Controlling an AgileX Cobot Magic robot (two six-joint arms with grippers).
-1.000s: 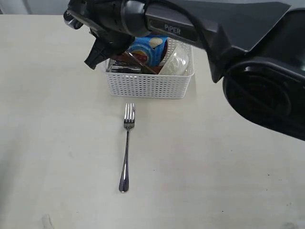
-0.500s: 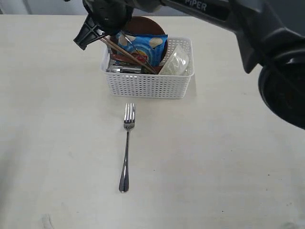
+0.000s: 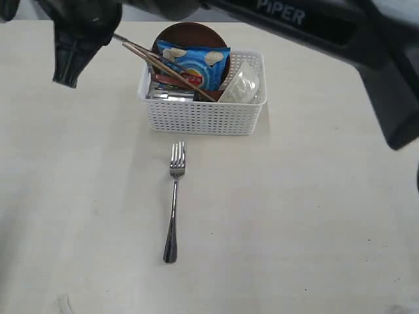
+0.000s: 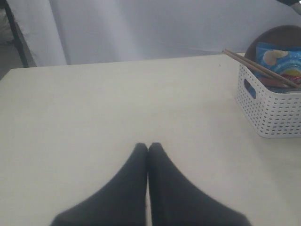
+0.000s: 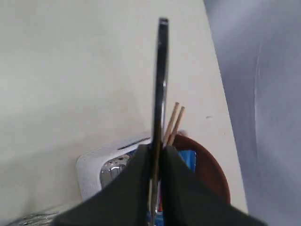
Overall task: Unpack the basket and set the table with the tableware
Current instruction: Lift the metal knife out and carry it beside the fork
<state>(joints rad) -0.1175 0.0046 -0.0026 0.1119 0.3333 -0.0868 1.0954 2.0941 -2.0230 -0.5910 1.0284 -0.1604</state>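
The white basket stands at the back middle of the table. In it are two chopsticks, a dark brown plate, a blue chips bag, an off-white bowl and a steel cup. A steel fork lies on the table in front of the basket. My right gripper hangs above the table left of the basket. It is shut on a steel knife, seen edge-on between its fingers. My left gripper is shut and empty over bare table.
The black right arm spans the top of the exterior view from right to left, above the basket. In the left wrist view the basket stands to one side, with a grey curtain beyond the table's far edge.
My right gripper has swung from over the basket's left end out to the left of it, carrying the knife. The fork and the basket have stayed put.
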